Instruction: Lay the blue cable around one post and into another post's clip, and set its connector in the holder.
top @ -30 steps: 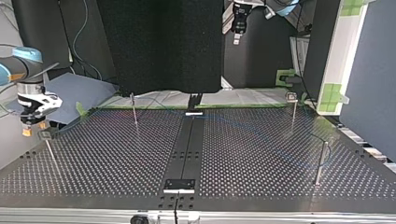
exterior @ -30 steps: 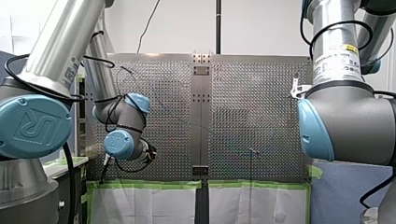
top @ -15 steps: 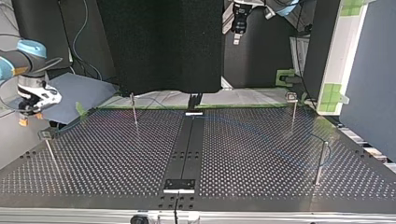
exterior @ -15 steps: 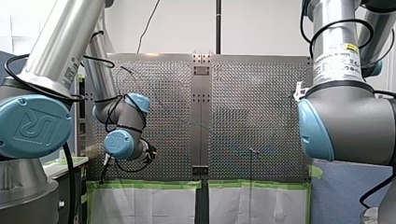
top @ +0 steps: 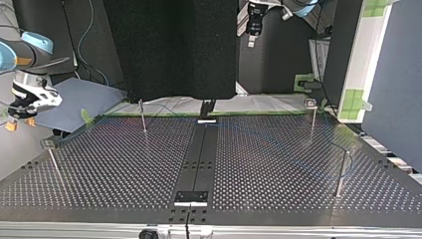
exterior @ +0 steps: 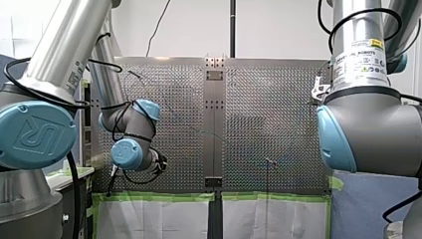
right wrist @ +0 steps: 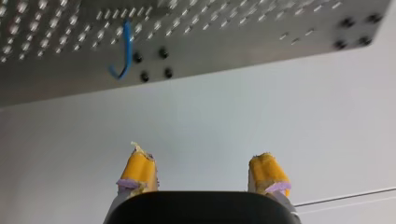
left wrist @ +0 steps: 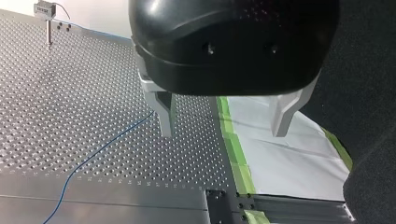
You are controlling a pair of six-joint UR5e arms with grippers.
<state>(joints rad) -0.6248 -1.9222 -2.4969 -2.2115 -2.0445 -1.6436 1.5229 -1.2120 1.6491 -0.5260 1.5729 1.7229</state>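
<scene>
I am looking at the big grey metal table full of little holes (top: pixel 278 164). The thin blue cable (left wrist: pixel 106 146) is strung between posts on this table, with only part of it lying flat. One end of it curls like a hook close to the table's edge, by some dark bolt holes. I cannot make out its connector, or which thing on the table is the holder.

The robot's left gripper (left wrist: pixel 223 122), black with metal fingers, hangs above the table's edge, over the strip of green tape (left wrist: pixel 233 154). Its fingers are wide apart and hold nothing. The cable lies on the table close to one of them.

The robot's right gripper (right wrist: pixel 203 169) hangs out past the table's edge. Its yellow pads (right wrist: pixel 137 170) are wide apart too, with nothing between them.

Thin metal posts with small clips on top (top: pixel 143 119) stand up from the table. I cannot see the cable in any clip, but I think the job is well past the picking-up step. The cable is thin and floppy.
</scene>
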